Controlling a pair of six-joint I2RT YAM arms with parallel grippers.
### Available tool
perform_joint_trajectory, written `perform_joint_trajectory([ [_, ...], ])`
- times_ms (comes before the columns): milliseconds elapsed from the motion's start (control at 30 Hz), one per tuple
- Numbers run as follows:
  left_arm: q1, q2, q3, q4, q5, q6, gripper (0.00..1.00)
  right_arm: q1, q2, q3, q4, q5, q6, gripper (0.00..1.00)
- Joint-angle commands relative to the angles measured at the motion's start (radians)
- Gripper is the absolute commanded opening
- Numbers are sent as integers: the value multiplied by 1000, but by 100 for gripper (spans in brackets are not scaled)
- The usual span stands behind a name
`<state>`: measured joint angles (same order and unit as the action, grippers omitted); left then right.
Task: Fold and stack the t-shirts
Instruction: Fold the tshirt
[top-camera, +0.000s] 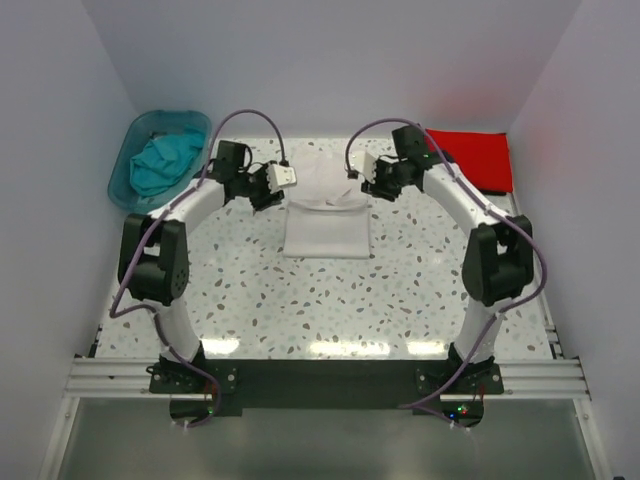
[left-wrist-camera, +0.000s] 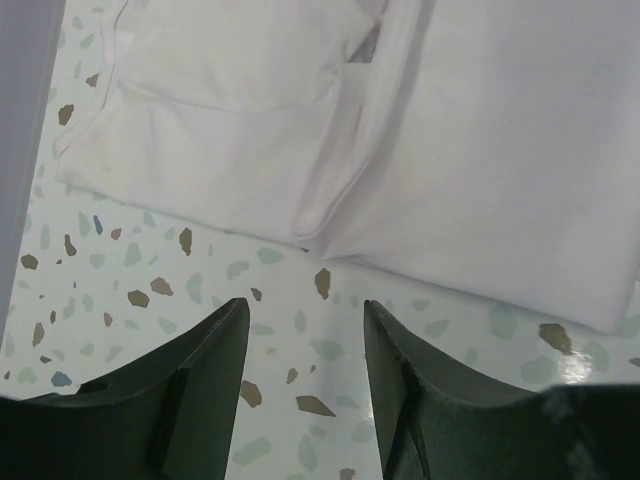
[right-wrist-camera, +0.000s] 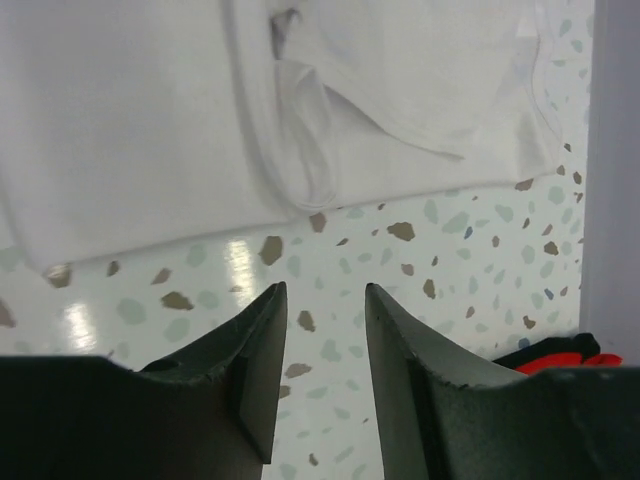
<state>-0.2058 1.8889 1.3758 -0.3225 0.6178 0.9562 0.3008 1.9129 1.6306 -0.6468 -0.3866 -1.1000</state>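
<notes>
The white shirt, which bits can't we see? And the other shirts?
Top view: the white shirt has its far right corner under the right gripper.
Both wrist views: the white shirt runs off the top edge.
Top view: the red shirt has its left edge behind the right arm.
Top view: the teal shirt is bunched in the tub, shape unclear.

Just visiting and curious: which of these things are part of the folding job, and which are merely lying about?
Part of the job: white t-shirt, red t-shirt, teal t-shirt.
Just lying about: plastic tub, which holds the teal one.
</notes>
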Motion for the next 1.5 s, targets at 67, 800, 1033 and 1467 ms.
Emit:
perform_joint_trajectory([
  [67,-32,-100,-121,-119,131,62,54,67,-181,-219,-73,-94,17,38],
  [800,-139,-86,-327,-118,49,317,51,222,-51,-483,190,38,20,44],
  [1033,-147,-65,-337,-144,17,360,37,228,-64,-534,219,72,17,36],
  [1467,-75,-96,-78,-270,109,205,0,172,-149,-336,61,28,65,0],
])
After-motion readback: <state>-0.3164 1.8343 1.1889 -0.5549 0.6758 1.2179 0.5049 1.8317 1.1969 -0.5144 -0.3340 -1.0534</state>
